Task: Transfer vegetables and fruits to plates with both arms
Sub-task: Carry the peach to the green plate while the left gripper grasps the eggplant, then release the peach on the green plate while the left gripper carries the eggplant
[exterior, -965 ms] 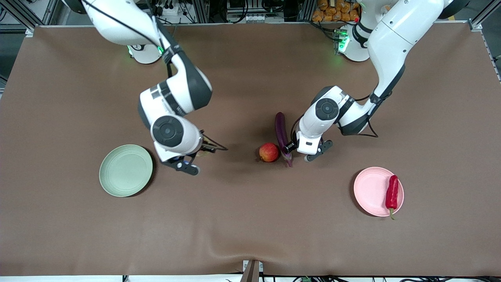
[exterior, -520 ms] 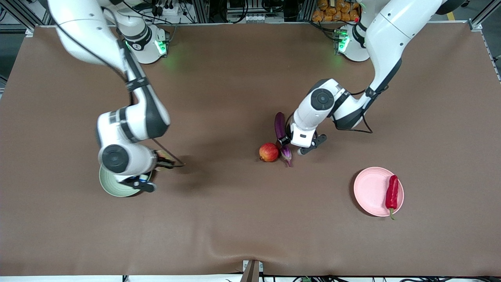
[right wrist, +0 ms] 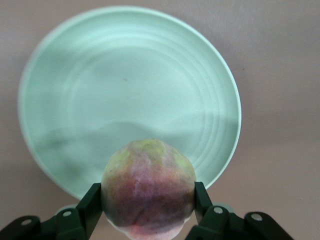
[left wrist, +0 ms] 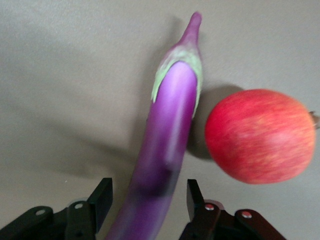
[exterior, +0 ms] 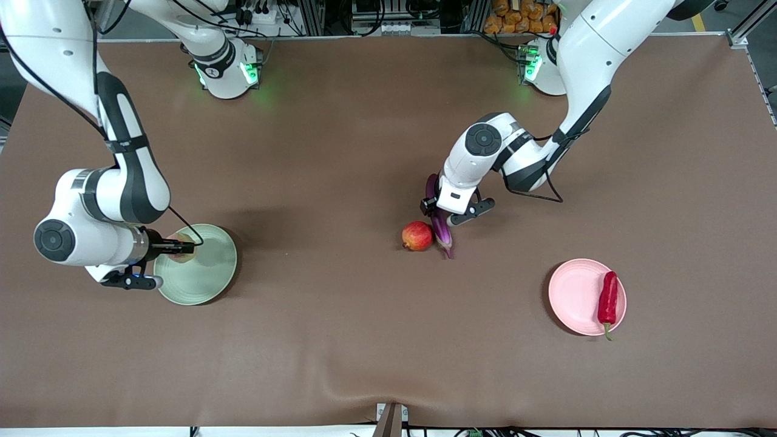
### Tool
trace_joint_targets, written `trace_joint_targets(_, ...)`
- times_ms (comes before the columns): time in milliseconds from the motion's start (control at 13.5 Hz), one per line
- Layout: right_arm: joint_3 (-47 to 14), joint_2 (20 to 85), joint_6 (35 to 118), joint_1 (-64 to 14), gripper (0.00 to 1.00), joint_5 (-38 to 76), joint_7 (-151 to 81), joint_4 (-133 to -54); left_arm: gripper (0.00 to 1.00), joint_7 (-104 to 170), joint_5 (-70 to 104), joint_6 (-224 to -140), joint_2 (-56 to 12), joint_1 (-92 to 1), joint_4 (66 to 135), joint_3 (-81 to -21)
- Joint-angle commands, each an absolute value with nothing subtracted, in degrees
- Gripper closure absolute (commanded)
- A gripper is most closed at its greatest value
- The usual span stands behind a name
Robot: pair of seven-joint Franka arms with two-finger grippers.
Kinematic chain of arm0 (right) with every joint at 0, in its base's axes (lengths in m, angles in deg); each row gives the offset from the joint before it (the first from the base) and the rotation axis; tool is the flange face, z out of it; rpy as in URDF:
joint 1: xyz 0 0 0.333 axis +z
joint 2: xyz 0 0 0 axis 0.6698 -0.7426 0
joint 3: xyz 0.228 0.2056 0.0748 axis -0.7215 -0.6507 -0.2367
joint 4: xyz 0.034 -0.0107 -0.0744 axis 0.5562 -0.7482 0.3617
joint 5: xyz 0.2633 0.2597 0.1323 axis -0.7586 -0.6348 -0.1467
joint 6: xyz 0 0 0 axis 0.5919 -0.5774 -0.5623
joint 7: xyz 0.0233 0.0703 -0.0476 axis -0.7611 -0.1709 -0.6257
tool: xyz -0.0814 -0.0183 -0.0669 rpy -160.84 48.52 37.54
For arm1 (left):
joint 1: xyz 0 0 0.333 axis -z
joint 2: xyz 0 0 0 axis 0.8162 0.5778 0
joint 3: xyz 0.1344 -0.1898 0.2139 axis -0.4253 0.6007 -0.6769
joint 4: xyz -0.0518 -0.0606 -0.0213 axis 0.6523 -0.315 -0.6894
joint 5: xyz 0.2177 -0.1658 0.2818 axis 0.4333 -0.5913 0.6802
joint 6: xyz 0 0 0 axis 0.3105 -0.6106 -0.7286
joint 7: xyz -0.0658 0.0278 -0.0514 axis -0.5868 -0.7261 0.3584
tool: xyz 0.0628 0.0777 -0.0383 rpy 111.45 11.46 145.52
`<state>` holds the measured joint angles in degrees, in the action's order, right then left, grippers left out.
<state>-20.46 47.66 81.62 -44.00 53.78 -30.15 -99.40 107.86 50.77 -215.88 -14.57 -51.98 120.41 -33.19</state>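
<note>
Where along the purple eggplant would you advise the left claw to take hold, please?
Grip the eggplant across its slim mid-body, coming straight down from above. It lies flat on the table, and the red fruit sits close beside its stem end, so the middle is clearer. The left claw already straddles it there, open.

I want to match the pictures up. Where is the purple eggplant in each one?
Front view: the eggplant lies mid-table under the left gripper.
Left wrist view: the eggplant runs between the open fingers.
Right wrist view: not in it.
Shared landmark: the red fruit beside it.
</note>
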Motion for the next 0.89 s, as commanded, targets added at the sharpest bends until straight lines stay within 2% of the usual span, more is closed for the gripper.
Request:
trace_joint_targets(0, -21.9, 49.9, 84.9, -45.3, 0.98, 49.8, -33.9, -104.2, 0.32, 109.6, 54.1, -218.6, -14.8, -52.1, 122.4, -33.2)
trace_joint_targets(74, -21.9, 49.5, 84.9, -45.1, 0.61, 49.7, -33.9, -104.0, 0.33, 109.6, 55.4, -220.0, -13.9, -52.2, 122.4, -33.2)
trace_joint_targets(148, -21.9, 49.3, 84.8, -45.0, 0.18, 49.7, -33.8, -103.9, 0.34, 109.6, 56.4, -221.1, -13.0, -52.3, 122.4, -33.3)
trace_joint_targets(223, -21.9, 49.4, 84.4, -44.9, 0.0, 49.7, -33.9, -103.5, 0.43, 109.7, 56.4, -221.3, -12.5, -52.7, 122.0, -33.3)
trace_joint_targets(297, -22.1, 49.5, 83.4, -44.1, 0.0, 49.7, -33.6, -102.5, 0.55, 110.1, 56.4, -221.4, -12.2, -52.8, 121.9, -33.4)
trace_joint_targets(594, -22.2, 49.5, 73.4, -40.2, 0.0, 49.2, -30.0, -94.3, 0.54, 110.2, 56.4, -221.4, -11.4, -52.0, 121.9, -33.5)
trace_joint_targets(742, -22.3, 49.5, 70.1, -36.1, 0.0, 45.0, -20.2, -89.7, 0.58, 110.2, 56.5, -221.6, -11.2, -52.1, 121.8, -33.5)
trace_joint_targets(816, -22.3, 49.4, 70.2, -34.0, 0.0, 44.1, -15.2, -88.0, 0.71, 110.1, 56.9, -221.6, -11.1, -52.1, 121.9, -33.6)
